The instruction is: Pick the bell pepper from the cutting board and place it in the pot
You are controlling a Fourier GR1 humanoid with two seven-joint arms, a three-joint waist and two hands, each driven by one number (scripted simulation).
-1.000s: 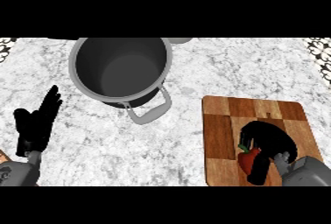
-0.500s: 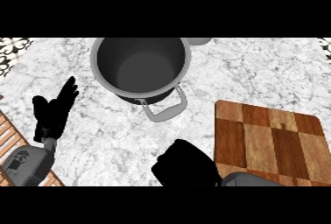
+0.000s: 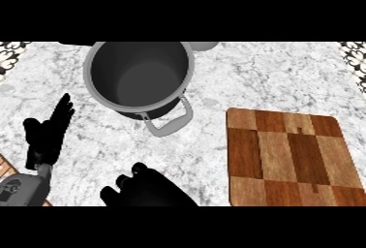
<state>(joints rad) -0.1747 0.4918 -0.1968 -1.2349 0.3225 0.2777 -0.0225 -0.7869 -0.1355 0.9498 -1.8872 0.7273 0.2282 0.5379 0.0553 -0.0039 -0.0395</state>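
A steep downward look at a pale marbled counter (image 3: 286, 72). A grey metal pot (image 3: 139, 77) stands far and left of centre, empty inside, its loop handle (image 3: 172, 121) pointing near and slightly right. A wooden cutting board (image 3: 293, 157) lies at the right, well apart from the pot, and its top shows no bell pepper. The right hand (image 3: 146, 191) is a dark mass at the near edge, left of the board, its fingers curled over; the pepper is not visible anywhere, and is probably hidden inside that curl, though this cannot be confirmed. The left hand (image 3: 49, 133) rests at the left, fingers straight and pressed together pointing far, holding nothing. Judged from this, the step in hand is carrying toward the pot. To do it well, the right hand should travel far and slightly left, rise above the rim, clear the protruding handle, and let go only once centred over the opening. There is open counter between the right hand and the pot; the left hand is beside that path, not in it.
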